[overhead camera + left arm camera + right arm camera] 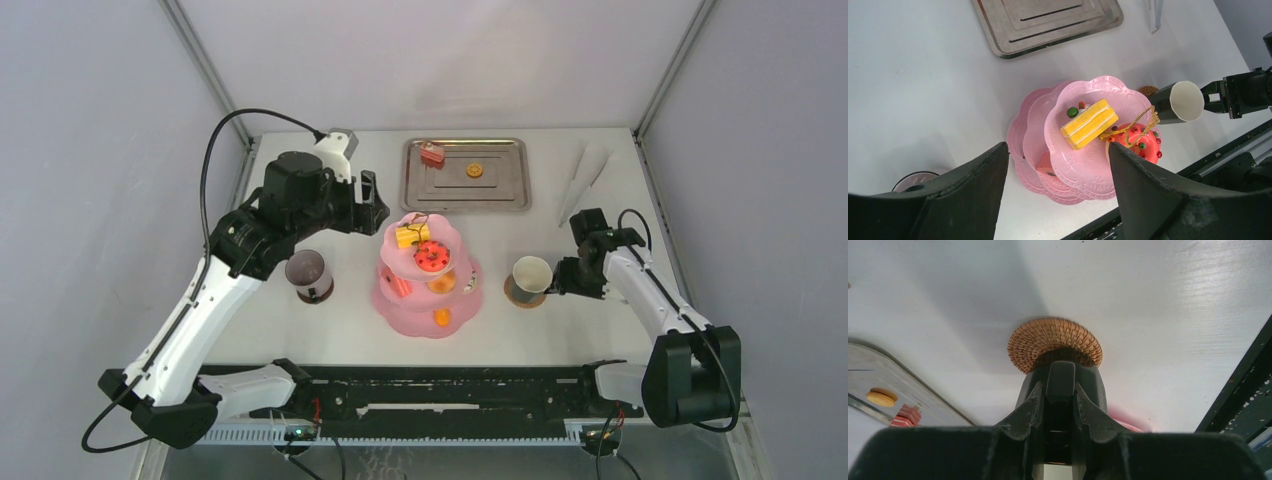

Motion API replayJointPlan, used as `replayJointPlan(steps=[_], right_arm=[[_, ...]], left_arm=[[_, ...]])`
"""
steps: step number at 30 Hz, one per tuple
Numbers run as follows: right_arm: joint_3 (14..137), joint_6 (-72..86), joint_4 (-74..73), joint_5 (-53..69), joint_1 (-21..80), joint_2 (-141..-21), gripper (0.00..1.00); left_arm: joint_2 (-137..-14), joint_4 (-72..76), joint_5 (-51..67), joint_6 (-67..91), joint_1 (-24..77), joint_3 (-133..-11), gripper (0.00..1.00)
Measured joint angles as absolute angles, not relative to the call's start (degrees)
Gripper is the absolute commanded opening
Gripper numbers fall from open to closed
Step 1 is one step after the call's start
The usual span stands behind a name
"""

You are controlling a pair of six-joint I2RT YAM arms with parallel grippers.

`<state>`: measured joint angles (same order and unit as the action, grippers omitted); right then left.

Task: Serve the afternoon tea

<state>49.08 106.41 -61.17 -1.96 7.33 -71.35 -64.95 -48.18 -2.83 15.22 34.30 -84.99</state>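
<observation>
As right hand (557, 278) pinches its handle (1060, 376), grey mug (530, 277) ahead

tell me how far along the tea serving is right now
Done: several cakes sit on the pink stand, and the mauve mug is set out on its left. In hand: the right gripper is shut on the handle of the grey mug, at a woven coaster. Left: a pink cake and an orange biscuit lie on the steel tray; the left gripper hangs open and empty beside the stand.
</observation>
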Motion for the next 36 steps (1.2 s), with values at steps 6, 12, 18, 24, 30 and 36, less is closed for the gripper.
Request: replayJointPlan(steps=[6, 12, 18, 24, 30, 36], right_arm=[[48.0, 105.1, -59.2, -0.4, 6.1, -70.9, 0.15], [47.6, 101.1, -56.7, 0.7, 4.8, -70.9, 0.29], [47.7, 98.1, -55.4, 0.7, 4.3, -70.4, 0.31], [49.3, 95.8, -55.2, 0.8, 3.8, -69.7, 0.33], [50.8, 93.6, -55.2, 1.1, 3.8, -69.6, 0.34], [52.7, 91.5, -56.2, 1.5, 3.5, -69.6, 0.39]], left_arm=[[-65.4, -48.6, -2.8, 15.2, 34.3, -84.1, 0.77], [-65.6, -48.6, -2.6, 15.2, 34.3, -84.1, 0.77], [-65.6, -48.6, -2.2, 15.2, 34.3, -84.1, 0.77], [-65.6, -48.6, -1.9, 15.2, 34.3, -84.1, 0.77], [-65.6, -48.6, -1.6, 15.2, 34.3, -84.1, 0.77], [-65.6, -48.6, -1.3, 15.2, 34.3, -84.1, 0.77]])
